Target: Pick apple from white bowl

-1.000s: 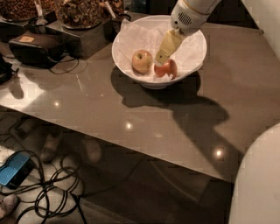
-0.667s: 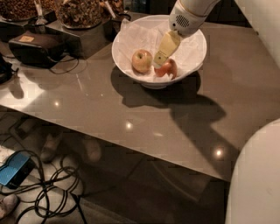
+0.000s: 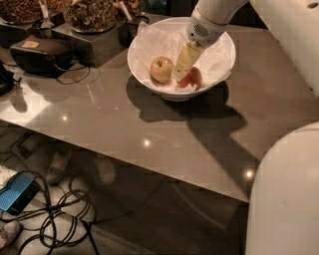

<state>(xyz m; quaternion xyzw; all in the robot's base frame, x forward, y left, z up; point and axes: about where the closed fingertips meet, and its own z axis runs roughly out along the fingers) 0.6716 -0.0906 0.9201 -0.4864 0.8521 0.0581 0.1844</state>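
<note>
Pincer (image 3: 180, 70) is down inside the white bowl (image 3: 223, 57), on the end of the white arm (image 3: 212, 15) that comes in from the top of the view. It's tilted, w/ its pale yellow tip low over the crinkled paper lining (image 3: 159, 42). Can't tell if the pincer is released or clenched: it shows only as one pale slab.

The apple (image 3: 194, 77), reddish-orange, lies at the bowl's bottom right at the pincer tip, on its right in the view & a bit nearer the camera. Touching or just short of it, can't say which. It rests on the paper, not lifted.

A yellow-green apple (image 3: 161, 69) sits just beside the pincer on the opposite side, also on the paper, w/ the pincer tip btw. the two fruits.

The bowl stands on the grey-brown bench (image 3: 149, 124). Bowl & arm throw a dark shadow on the bench, camera-side & right of the pincer.

- Well left of the pincer, on the bench: a black boxy device (image 3: 42, 52) w/ a cord.
- Behind-left of the pincer: containers of brownish food (image 3: 89, 12) & a dark cup (image 3: 130, 27) close to the bowl rim.
- Far below-left of the pincer, on the floor: black cables (image 3: 65, 219) & a flat blue object (image 3: 17, 191).
- Well apart from the pincer: the robot's white body (image 3: 286, 194), filling the near right corner.
</note>
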